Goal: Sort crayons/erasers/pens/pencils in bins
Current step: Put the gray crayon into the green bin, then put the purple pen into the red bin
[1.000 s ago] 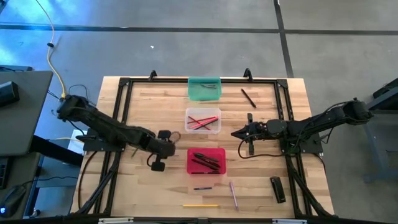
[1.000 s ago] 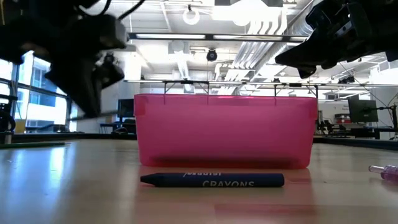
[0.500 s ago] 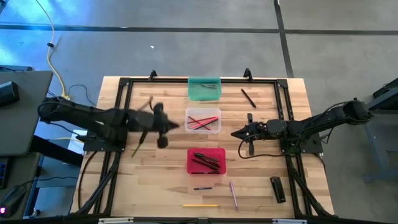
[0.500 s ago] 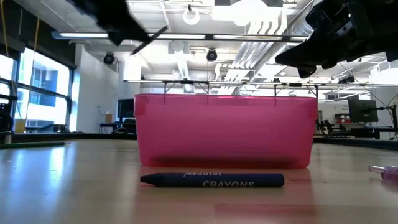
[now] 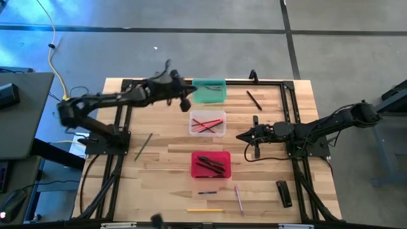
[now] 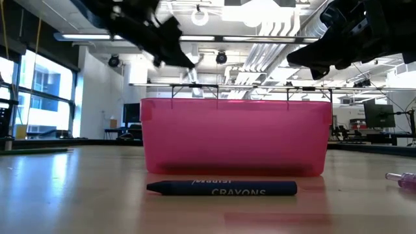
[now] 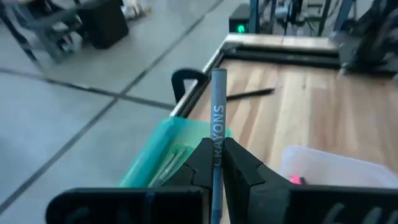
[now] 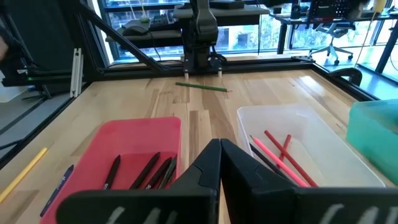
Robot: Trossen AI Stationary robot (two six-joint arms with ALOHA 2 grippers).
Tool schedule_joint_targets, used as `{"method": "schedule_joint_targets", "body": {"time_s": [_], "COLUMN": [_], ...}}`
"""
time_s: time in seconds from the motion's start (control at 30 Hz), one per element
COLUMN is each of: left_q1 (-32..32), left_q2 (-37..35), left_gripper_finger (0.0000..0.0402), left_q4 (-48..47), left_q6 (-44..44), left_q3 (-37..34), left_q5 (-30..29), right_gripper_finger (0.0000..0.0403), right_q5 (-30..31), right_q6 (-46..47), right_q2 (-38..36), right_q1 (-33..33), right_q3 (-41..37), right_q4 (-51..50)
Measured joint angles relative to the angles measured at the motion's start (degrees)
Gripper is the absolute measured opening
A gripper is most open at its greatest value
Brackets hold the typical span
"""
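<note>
My left gripper (image 7: 217, 163) was clenched on a grey crayon (image 7: 218, 127), pinched around the middle of its shaft so nearly half of it stood up past my fingertips, just beside the teal bin (image 5: 208, 91) at the table's far edge. It looked light, stiff and waxy, liable to snap or slide in its paper wrap, so I judged a mid-shaft hold with gentle pressure safest. My right gripper (image 5: 240, 136) waited beside the clear bin (image 5: 208, 123), its fingers pressed together on nothing.

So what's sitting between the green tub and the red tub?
The clear plastic tub holding red pencils sits between the teal green tub and the red tub, seen in the high view.
</note>
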Motion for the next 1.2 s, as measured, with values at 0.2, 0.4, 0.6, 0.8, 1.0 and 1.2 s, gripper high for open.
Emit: {"method": "schedule_joint_targets", "body": {"time_s": [0.2, 0.4, 0.6, 0.8, 1.0, 1.2], "left_q1": [5.9, 9.4, 9.5, 9.5, 9.7, 10.0], "left_q2": [16.1, 30.1, 38.6, 42.6, 42.9, 41.6], "left_gripper_finger": [0.0001, 0.0001, 0.0001, 0.0008, 0.0048, 0.0073], "left_q4": [-4.6, -14.7, -22.2, -25.0, -24.9, -25.6], "left_q6": [1.6, 1.9, 5.1, 5.7, 5.6, 6.9], "left_q3": [12.5, 25.2, 33.9, 37.5, 37.7, 37.7], "left_q5": [3.9, 9.0, 9.2, 9.3, 9.2, 8.5], "right_gripper_finger": [0.0000, 0.0000, 0.0000, 0.0000, 0.0000, 0.0000], "right_q5": [0.0, 0.0, 0.0, 0.1, 0.1, 0.1], "right_q6": [0.0, 0.0, 0.0, -0.2, -0.2, -0.2], "right_q2": [0.0, 0.0, 0.0, 0.0, 0.0, 0.0], "right_q1": [0.0, 0.0, 0.0, 0.0, 0.0, 0.0], "right_q3": [0.0, 0.0, 0.0, 0.0, 0.0, 0.0], "right_q4": [0.4, 0.4, 0.4, 0.4, 0.4, 0.4]}}
